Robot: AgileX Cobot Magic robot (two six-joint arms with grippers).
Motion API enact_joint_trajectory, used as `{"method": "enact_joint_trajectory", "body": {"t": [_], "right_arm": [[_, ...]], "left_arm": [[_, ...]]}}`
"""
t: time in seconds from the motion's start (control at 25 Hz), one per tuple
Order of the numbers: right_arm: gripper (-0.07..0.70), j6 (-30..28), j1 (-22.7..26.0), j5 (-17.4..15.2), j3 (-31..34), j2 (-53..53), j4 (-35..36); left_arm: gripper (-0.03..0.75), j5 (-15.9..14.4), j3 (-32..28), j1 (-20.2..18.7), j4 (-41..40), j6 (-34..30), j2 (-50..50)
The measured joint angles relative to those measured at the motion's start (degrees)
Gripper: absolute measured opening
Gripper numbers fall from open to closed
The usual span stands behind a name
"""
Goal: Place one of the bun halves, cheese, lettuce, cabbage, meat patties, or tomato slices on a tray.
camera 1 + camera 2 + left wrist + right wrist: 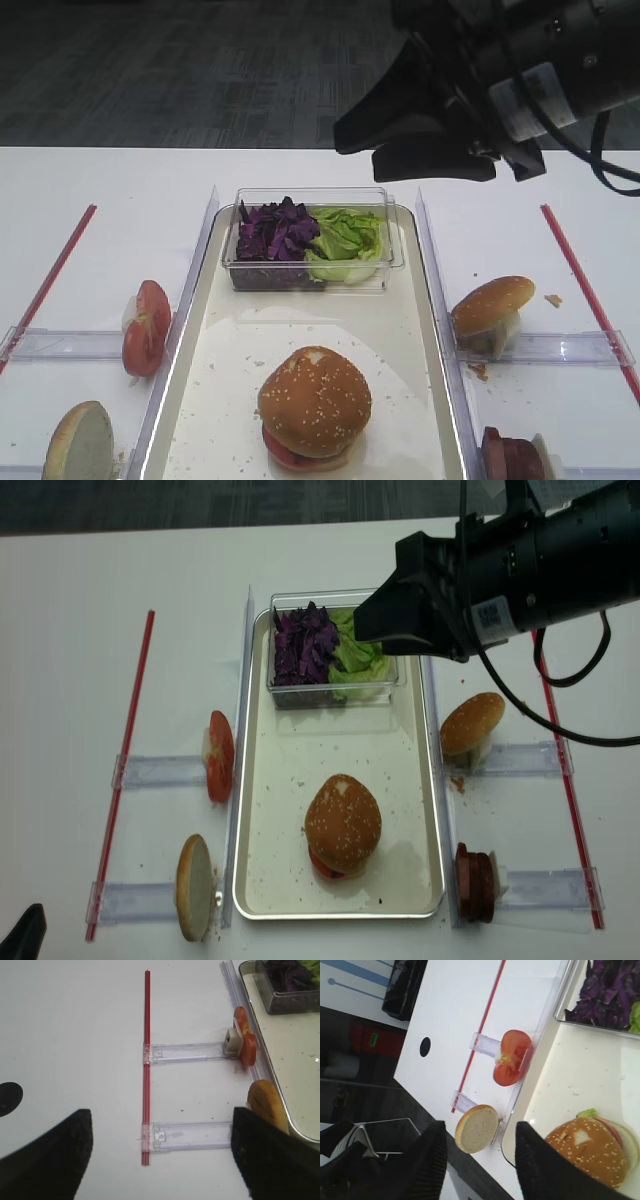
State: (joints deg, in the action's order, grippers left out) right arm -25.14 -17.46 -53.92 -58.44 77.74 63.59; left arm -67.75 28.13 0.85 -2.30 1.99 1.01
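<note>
White bench (60,630) carries the tray (262,810); the seeded bun top (343,820) sits stacked on fillings at its near end. Right claw (479,1160) hangs above, parted and empty; left claw (160,1150) likewise

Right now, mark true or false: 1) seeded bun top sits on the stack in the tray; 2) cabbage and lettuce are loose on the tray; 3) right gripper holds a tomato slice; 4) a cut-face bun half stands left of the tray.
1) True: the bun top caps the stack on the tray.
2) False: cabbage and lettuce share the clear box.
3) False: the right gripper is empty.
4) True: bun half.
</note>
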Motion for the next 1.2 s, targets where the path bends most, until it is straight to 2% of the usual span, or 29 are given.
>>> {"method": "enact_joint_trajectory", "body": {"t": [0.52,0.72,0.84,0.96,1.08,1.2], "right_arm": [[0.359,4.6,0.0,1.9,0.0,0.0,-15.8],[0.363,7.5,0.0,2.8,0.0,0.0,-24.5],[0.4,10.8,0.0,3.5,0.0,0.0,-31.1],[0.47,14.7,0.0,4.0,0.0,0.0,-37.5],[0.537,17.1,0.0,4.4,0.0,0.0,-42.9],[0.57,18.8,0.0,4.4,0.0,0.0,-48.3]], "left_arm": [[0.526,0.0,0.0,0.0,0.0,0.0,0.0],[0.526,0.0,0.0,0.0,0.0,0.0,0.0],[0.526,0.0,0.0,0.0,0.0,0.0,0.0],[0.526,0.0,0.0,0.0,0.0,0.0,0.0],[0.526,0.0,0.0,0.0,0.0,0.0,0.0],[0.526,0.0,0.0,0.0,0.0,0.0,0.0]]}}
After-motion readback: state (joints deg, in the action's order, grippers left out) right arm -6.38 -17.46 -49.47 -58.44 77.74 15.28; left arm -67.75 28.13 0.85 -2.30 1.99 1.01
